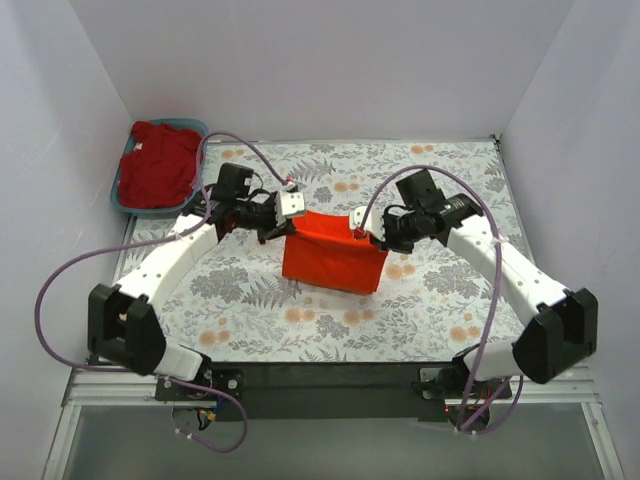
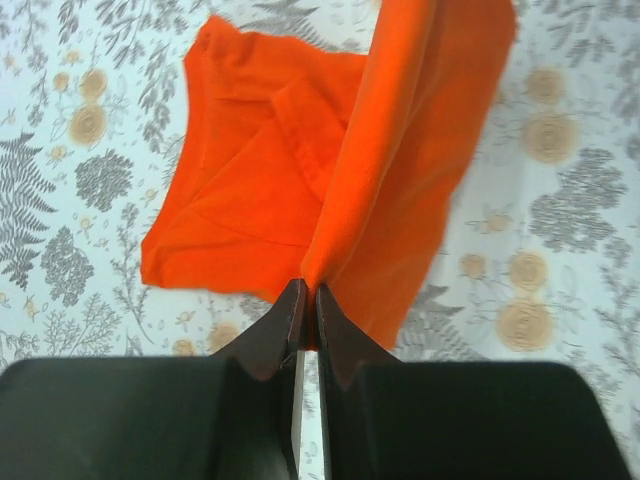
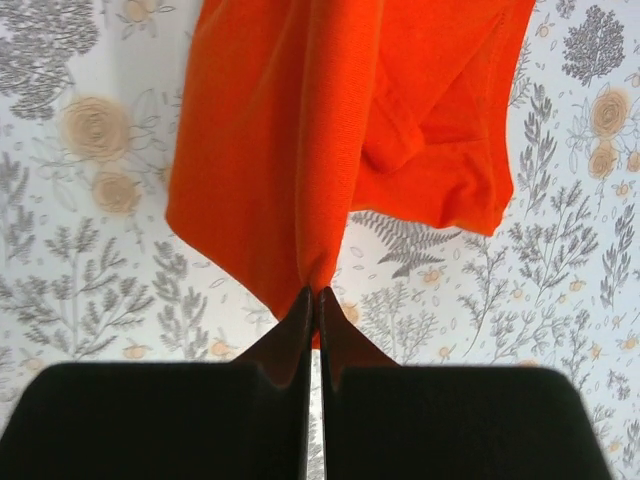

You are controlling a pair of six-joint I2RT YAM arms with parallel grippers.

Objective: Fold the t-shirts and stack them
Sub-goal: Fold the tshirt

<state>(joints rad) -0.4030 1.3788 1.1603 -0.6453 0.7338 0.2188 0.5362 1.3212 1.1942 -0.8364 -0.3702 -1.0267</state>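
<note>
The bright orange-red t-shirt (image 1: 335,253) hangs partly folded over the middle of the table, held up by both grippers at its top edge. My left gripper (image 1: 292,206) is shut on its upper left corner; in the left wrist view (image 2: 308,290) the cloth (image 2: 400,170) rises from the pinched jaws and its lower part lies on the table. My right gripper (image 1: 362,228) is shut on the upper right corner; in the right wrist view (image 3: 315,292) the cloth (image 3: 330,120) hangs down from it. The darker crimson t-shirt (image 1: 158,165) lies crumpled in the bin at far left.
A blue plastic bin (image 1: 196,128) stands at the back left corner, against the white wall. The table carries a floral-patterned cloth (image 1: 440,300). White walls close the left, back and right sides. Purple cables loop above both arms.
</note>
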